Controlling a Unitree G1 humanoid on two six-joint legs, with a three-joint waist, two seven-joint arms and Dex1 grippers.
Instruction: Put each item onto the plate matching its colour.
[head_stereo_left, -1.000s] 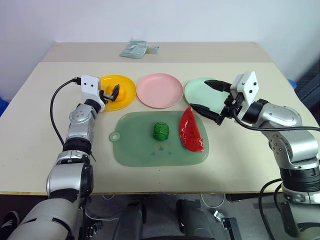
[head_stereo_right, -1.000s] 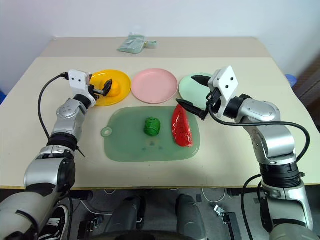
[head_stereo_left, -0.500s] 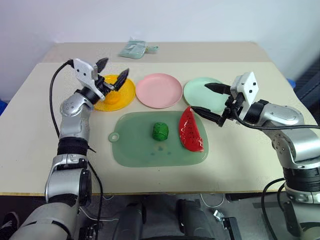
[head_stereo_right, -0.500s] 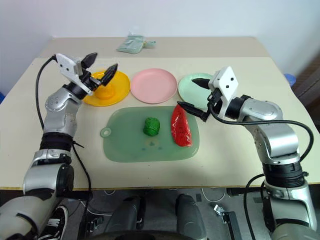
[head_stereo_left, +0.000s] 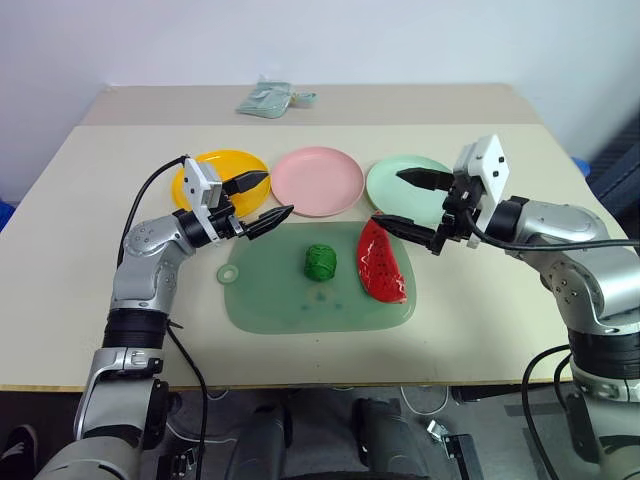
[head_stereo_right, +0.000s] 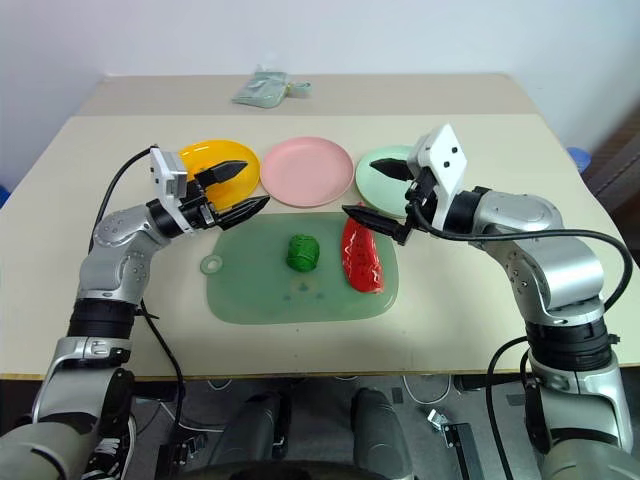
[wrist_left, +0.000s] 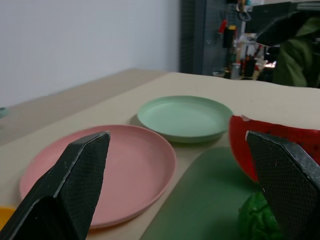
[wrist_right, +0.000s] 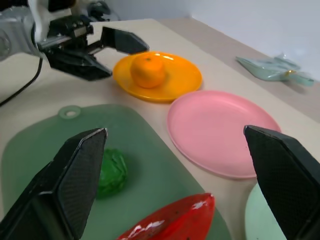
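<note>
Notably, right wrist view reveals the orange fruit (wrist_right: 147, 70) on the yellow plate (wrist_right: 185, 80); both fingers released.

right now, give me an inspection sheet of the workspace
surface: beige table, dull green tray in front of the plates
job's things: orange fruit on yellow plate; pink plate and mint plate bare; green lump and watermelon wedge on the tray
clutter: pale green packet at the far edge
end effectors: left end effector open, holding nothing, over the tray's corner; right end effector open above the wedge
cables: black cable on left arm
surroundings: white wall behind
</note>
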